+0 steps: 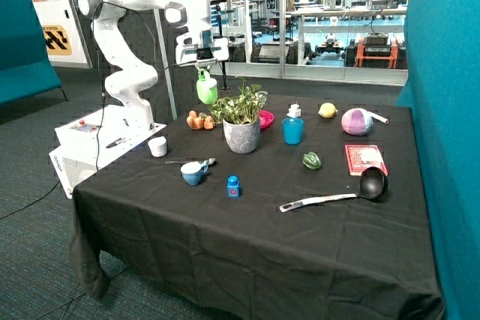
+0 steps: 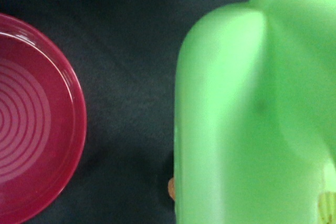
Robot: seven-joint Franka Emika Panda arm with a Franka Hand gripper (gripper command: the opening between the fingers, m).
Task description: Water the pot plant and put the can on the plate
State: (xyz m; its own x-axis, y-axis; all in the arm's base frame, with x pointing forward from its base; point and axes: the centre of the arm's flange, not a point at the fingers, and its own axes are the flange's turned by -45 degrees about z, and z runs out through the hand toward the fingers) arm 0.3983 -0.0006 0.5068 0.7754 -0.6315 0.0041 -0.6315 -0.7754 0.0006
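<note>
Watering can (image 1: 207, 88): light green, held in the air under the gripper (image 1: 203, 67), hanging above the table just beside the pot plant's (image 1: 241, 119) leaves, on the side toward the robot base. Gripper fingers pinched on the can's top part; the can's body hangs below them. In the wrist view the can (image 2: 252, 114) fills the right half of the frame, close up, with dark cloth beneath it.

Pot plant: green-and-cream leaves in a round grey patterned pot, upright on the black tablecloth (image 1: 247, 237).

Plate (image 1: 265, 118): magenta-pink, on the cloth behind the plant, partly hidden by the leaves. Wrist view shows its raised rim (image 2: 79, 124) and ringed inner surface; nothing lies on the part that shows. The can is not on the plate.

Around these: orange vegetable toys (image 1: 199, 121) near the plant, below the can. Teal-blue cup (image 1: 292, 130) beside the pot. White cup (image 1: 157, 146) near the table edge toward the robot. Blue cup with a spoon (image 1: 194, 172) and a small blue block (image 1: 233, 186) nearer the front. Green watermelon toy (image 1: 312, 160), red packet (image 1: 365, 159), black ladle (image 1: 352, 189), pink-and-white ball (image 1: 356, 121), lemon toy (image 1: 327, 110) farther along the table.
</note>
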